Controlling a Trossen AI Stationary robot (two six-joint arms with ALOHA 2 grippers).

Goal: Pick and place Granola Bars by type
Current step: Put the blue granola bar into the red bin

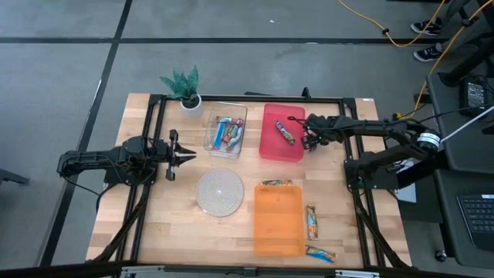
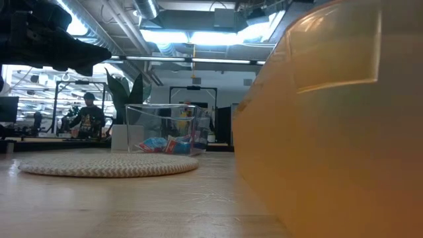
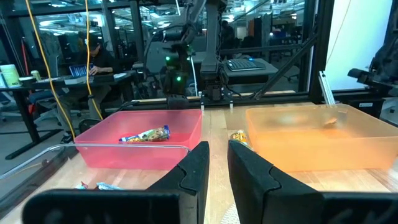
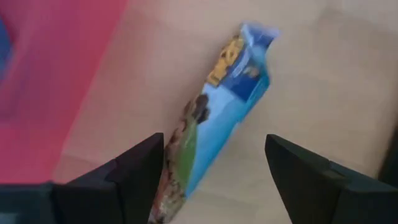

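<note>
My right gripper hovers just past the red bin's right wall and is open. In the right wrist view its fingers stand on either side of a blue-and-brown granola bar lying flat on the wood, without touching it. One bar lies in the red bin. Several bars lie in the clear bin. Three more lie on the table by the orange bin: bars. My left gripper waits at the table's left, its fingers a narrow gap apart.
A round woven mat lies at the table's middle and a potted plant stands at the far left corner. In the low view the orange bin's wall fills the right side. A person sits at a desk beyond the table.
</note>
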